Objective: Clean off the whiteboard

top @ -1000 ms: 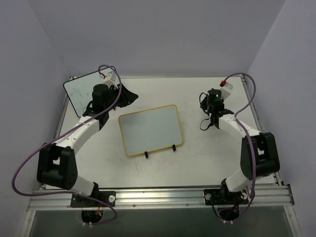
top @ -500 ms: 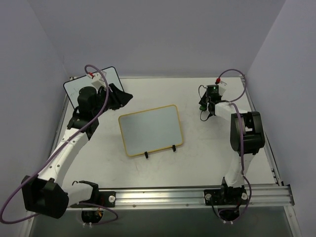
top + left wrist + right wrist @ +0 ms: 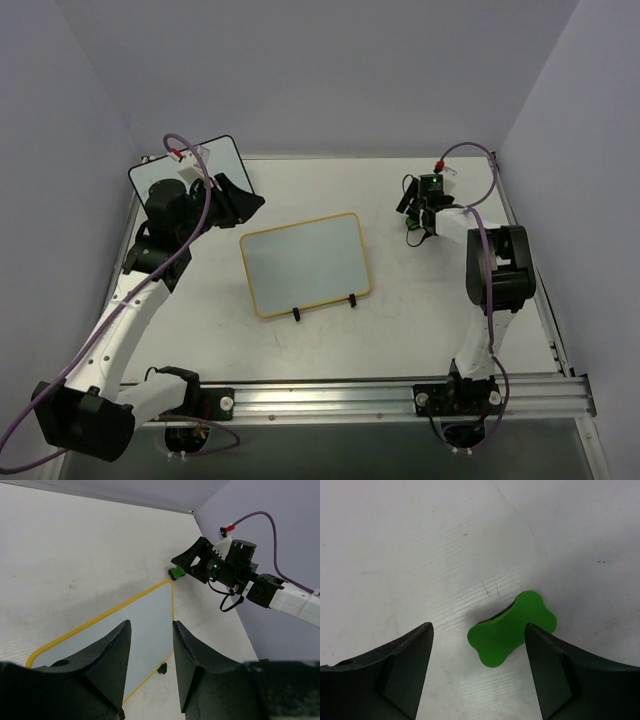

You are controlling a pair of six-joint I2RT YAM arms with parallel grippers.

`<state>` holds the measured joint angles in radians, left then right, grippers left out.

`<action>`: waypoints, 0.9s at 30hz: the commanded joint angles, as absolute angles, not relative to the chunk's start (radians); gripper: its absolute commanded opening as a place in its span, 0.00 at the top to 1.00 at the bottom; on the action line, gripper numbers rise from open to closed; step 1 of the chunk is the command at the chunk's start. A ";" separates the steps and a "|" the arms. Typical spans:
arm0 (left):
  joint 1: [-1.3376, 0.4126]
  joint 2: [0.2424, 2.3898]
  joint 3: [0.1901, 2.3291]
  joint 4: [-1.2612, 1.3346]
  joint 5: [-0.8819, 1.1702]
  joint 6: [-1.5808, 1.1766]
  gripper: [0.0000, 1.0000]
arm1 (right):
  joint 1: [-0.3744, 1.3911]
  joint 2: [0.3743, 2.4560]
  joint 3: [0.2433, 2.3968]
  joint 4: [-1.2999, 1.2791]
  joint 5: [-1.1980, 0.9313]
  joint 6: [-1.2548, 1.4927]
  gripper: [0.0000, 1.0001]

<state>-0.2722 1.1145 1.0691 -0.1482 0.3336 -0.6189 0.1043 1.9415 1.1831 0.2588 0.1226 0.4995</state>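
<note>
Since a second earlier, your left arm had swung back toward the far left corner, and your right arm had stretched out toward the far right of the table [image 3: 420, 300] and parted its fingers. The whiteboard [image 3: 305, 264] had not moved. It lay flat at the middle of the table, its yellow frame and two black clip feet facing the near edge.

The right gripper [image 3: 479, 635] stood spread about halfway over a green bone-shaped eraser [image 3: 512, 625]. The eraser lay on the table between the fingers, clear of the left one and close against the right one. Whether it touched that finger could not be told.

The left gripper [image 3: 150, 627] hung part-open and empty above the table, in front of a black-framed board [image 3: 185, 165] that leaned in the corner.
</note>
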 commanded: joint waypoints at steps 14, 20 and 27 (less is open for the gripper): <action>-0.265 0.971 1.204 -0.322 0.356 -0.511 0.50 | 0.232 1.218 1.000 0.206 0.074 0.420 0.00; -0.264 0.956 1.198 -0.325 0.347 -0.503 0.50 | 0.267 0.996 0.899 0.262 0.077 0.423 0.00; -0.264 0.954 1.178 -0.304 0.351 -0.512 0.49 | 0.267 0.948 0.888 0.267 0.074 0.399 0.00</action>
<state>-0.2710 0.9718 1.1648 -0.3195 0.3447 -0.5190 0.2691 0.9588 0.9028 0.2348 0.0708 0.4198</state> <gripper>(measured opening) 0.505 0.996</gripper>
